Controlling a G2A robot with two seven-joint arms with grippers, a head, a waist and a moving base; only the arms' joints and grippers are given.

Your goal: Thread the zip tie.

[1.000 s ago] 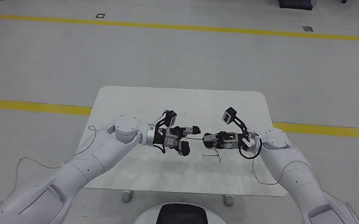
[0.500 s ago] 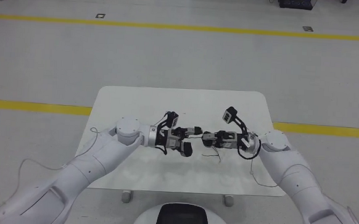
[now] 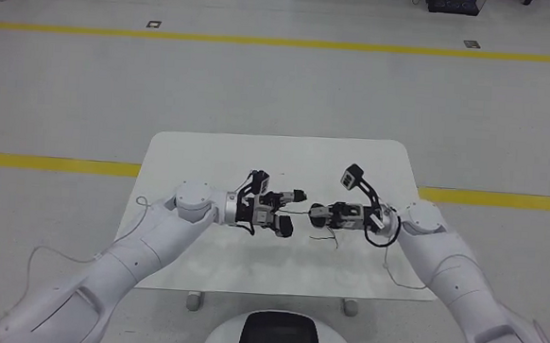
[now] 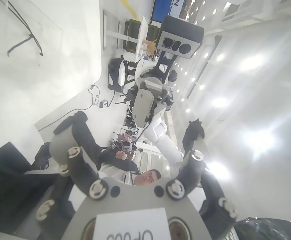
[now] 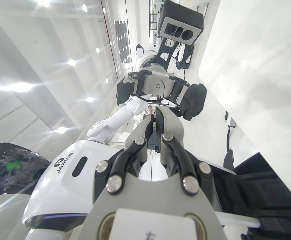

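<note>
with the right tool pressed together, pinches the zip tie. holds the left tool spread wide, facing it, gripping nothing. carries the strap in the air between both tools, above the desk. looks merely lined up: shows no closed loop, so leaves feeding the tail through the head and pulling it snug.

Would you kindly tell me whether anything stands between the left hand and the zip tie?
Nothing visible does. The open left hand faces the right hand above the table, and the zip tie held by the right hand points across the bare gap toward it.
</note>
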